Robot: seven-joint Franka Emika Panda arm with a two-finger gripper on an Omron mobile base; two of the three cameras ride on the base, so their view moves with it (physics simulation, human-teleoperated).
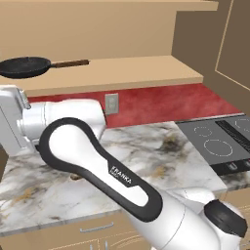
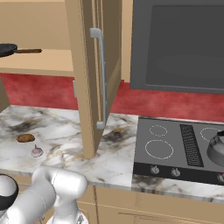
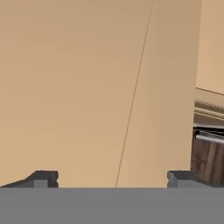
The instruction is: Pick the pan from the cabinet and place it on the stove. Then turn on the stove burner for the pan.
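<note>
A kitchen: marble counter (image 2: pixel 65 144), glass stove (image 2: pixel 175 146), red backsplash (image 1: pixel 161 102), tan wall cabinet (image 2: pixel 89 78)

Two base views look forward and down from behind the arm, left and right. Both share the stove (image 1: pixel 222 139) and pan (image 2: pixel 8 49). The hand view faces tan cabinet (image 3: pixel 87 87) wood, very close.

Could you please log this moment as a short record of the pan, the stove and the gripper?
pan: lying on the cabinet shelf, handle pointing right
cabinet door: open
stove: nearest burner ring bare; a kettle at its right edge
gripper: open, holding nothing, facing a tan panel
counter: small brown lump and garlic bulb
</note>
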